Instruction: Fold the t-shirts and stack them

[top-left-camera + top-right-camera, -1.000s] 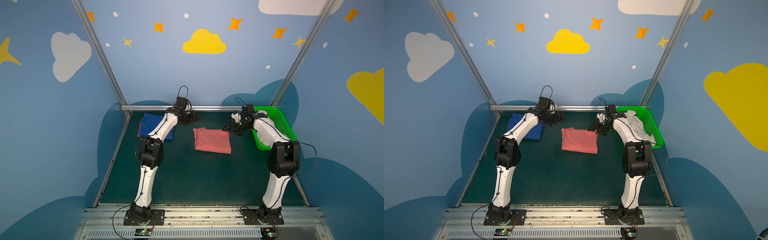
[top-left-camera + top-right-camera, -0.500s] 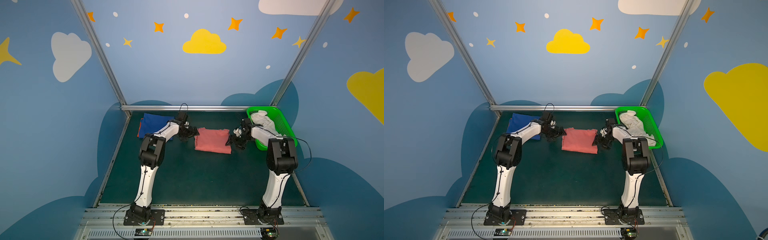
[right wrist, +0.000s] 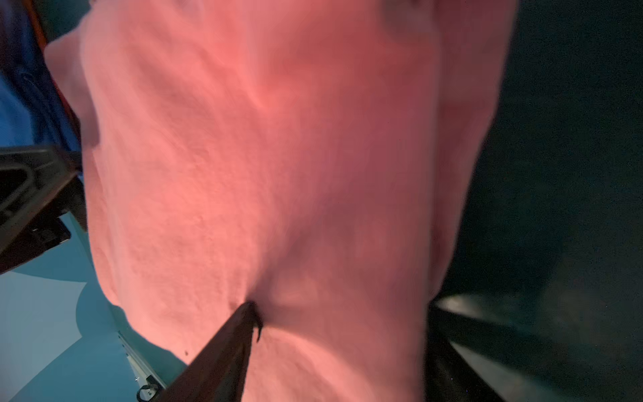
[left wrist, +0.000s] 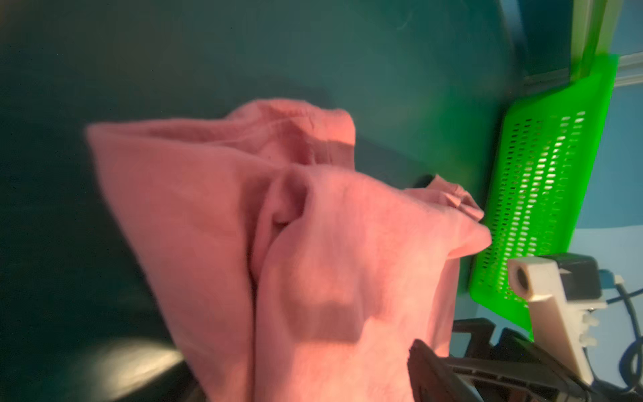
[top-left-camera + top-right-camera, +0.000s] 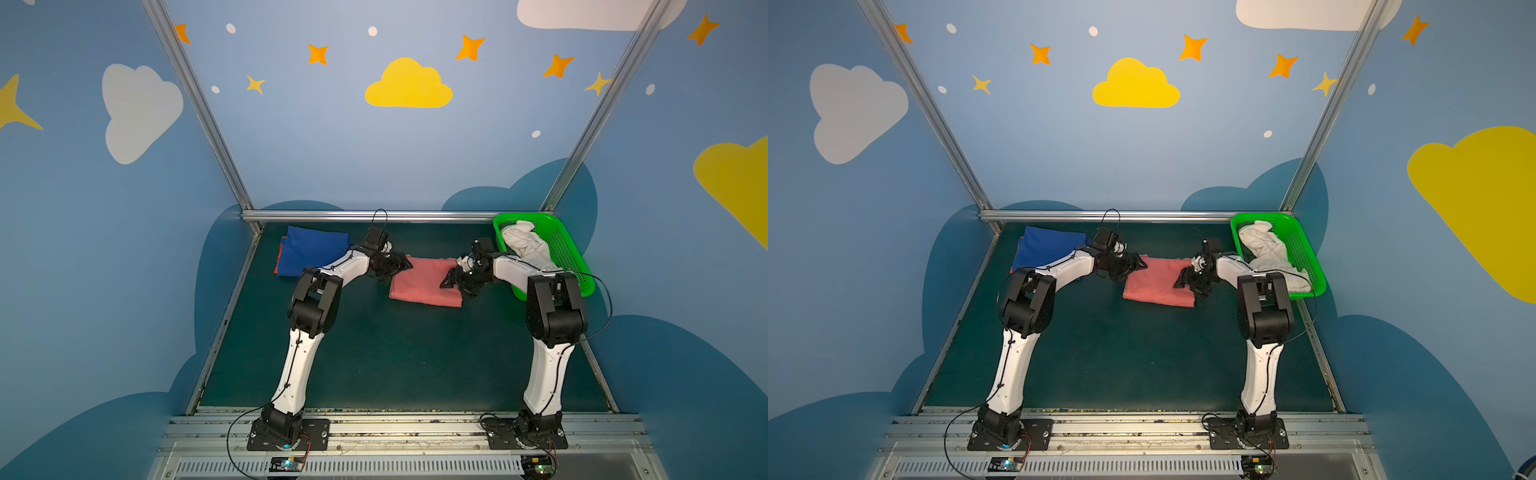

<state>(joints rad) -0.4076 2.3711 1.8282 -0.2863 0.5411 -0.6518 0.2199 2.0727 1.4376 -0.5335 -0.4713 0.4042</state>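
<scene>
Roughly past halfway, judging by the layout. Right pincer (image 5: 455, 286) spread wide over one short edge of the salmon-pink shirt (image 5: 424, 286), one fingertip (image 3: 248, 315) dimpling the top layer, the other down beside the cloth's edge, near the mat (image 5: 395, 353); no closed pinch visible. Left pincer (image 5: 397, 266) at the opposite edge of the same shirt, cloth bunched close in front of it in the wrist view, only one dark finger clearly in sight; spread or biting, cannot tell. Between the two pincers, that shirt lying as a folded rectangle, flat in both top views, so probably folded and awaiting a lift or a last tidy. Beyond the left pincer, on the side away from the pink one, royal blue shirt (image 5: 311, 251) folded, resting on an orange shirt (image 5: 277, 261) showing only as a thin sliver at the pile's outer edge: seemingly two stacked. Just behind the right pincer, green basket (image 5: 567, 253) holding a white shirt (image 5: 525, 245), crumpled, not yet folded. Left to do, by this reading: pink onto the blue pile, then white out, folded and stacked.
</scene>
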